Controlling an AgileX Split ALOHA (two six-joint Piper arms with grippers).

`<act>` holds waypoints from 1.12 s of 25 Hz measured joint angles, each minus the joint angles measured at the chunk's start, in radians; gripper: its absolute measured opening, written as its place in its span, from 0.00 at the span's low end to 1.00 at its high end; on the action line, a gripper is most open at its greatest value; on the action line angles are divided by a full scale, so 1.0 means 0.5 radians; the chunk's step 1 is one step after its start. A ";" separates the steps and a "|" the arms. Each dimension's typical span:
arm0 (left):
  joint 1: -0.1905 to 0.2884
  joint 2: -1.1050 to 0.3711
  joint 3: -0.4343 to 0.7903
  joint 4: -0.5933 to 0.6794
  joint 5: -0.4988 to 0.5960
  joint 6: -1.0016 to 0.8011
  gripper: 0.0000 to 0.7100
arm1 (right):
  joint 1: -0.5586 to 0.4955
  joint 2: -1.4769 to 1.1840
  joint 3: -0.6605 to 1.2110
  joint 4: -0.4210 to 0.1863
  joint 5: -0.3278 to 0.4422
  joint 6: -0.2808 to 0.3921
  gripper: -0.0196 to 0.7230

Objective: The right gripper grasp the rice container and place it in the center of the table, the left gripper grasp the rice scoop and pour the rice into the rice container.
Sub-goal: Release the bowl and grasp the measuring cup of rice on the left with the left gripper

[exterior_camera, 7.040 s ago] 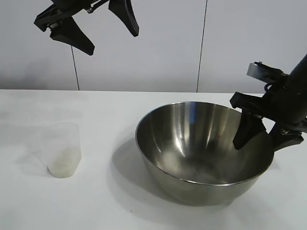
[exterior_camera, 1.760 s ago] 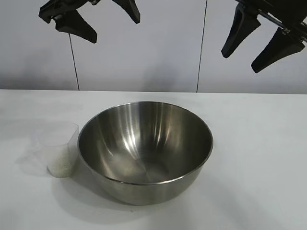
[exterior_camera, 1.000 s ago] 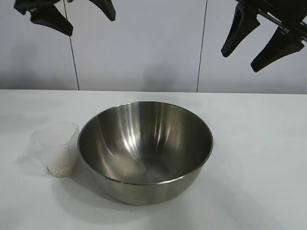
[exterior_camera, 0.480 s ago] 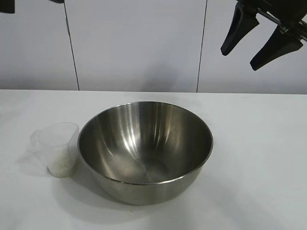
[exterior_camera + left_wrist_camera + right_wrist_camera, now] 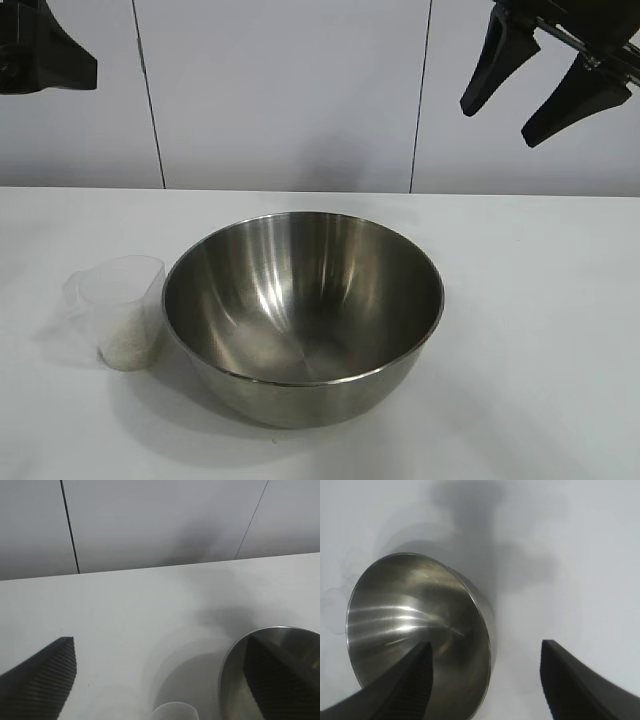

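The rice container (image 5: 303,315), a big shiny steel bowl, sits upright near the middle of the white desk (image 5: 530,330), and its inside looks bare metal. Just beside it on the exterior view's left stands the rice scoop (image 5: 124,312), a small clear plastic cup, upright, its rim close against the bowl's wall; whether the two touch is hard to tell. A low layer of rice (image 5: 126,347) lies in the bottom of the cup.

The left hand (image 5: 40,55) hangs high at the upper left edge of the exterior view, above and behind the cup and well apart from it. Only one dark finger shows there. Its own wrist view shows both ridged fingers (image 5: 45,680) spread wide with nothing between them, and below them the cup's rim and part of the bowl's rim.

The right hand (image 5: 540,85) hangs at the upper right, high above the desk and clear of the bowl, fingers parted and holding nothing.

Behind the desk runs a pale panelled wall (image 5: 290,90) with thin dark seams. The bowl's wall crowds the cup on one side; the cup's other sides are open desk.
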 joint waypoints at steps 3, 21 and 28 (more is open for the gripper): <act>0.000 0.032 0.150 0.000 -0.287 0.005 0.92 | 0.000 0.000 0.000 0.000 -0.005 0.000 0.61; 0.000 0.050 1.070 -0.002 -1.452 -0.092 0.92 | 0.000 0.000 0.000 0.000 -0.014 0.000 0.61; 0.000 0.050 1.160 -0.004 -1.431 0.045 0.92 | 0.000 0.000 0.000 0.000 -0.014 0.000 0.61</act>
